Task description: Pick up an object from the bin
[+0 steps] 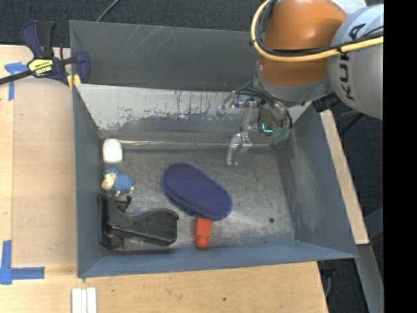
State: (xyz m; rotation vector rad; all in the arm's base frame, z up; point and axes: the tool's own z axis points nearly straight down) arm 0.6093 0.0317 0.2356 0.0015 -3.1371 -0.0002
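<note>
My gripper (256, 145) hangs over the back right part of the bin floor, close to the rear wall. It is open and nothing sits between its fingers. The nearest thing is a dark blue oval pad (195, 190), lying flat in the middle of the bin, below and to the left of the gripper and apart from it. A small red-orange cylinder (203, 233) lies just in front of the pad near the front wall.
A black handled tool (138, 227) lies in the front left corner. Beside it on the left side are a small blue and yellow figure (117, 182) and a white block (113, 150). The arm with its orange cover reaches in from the upper right.
</note>
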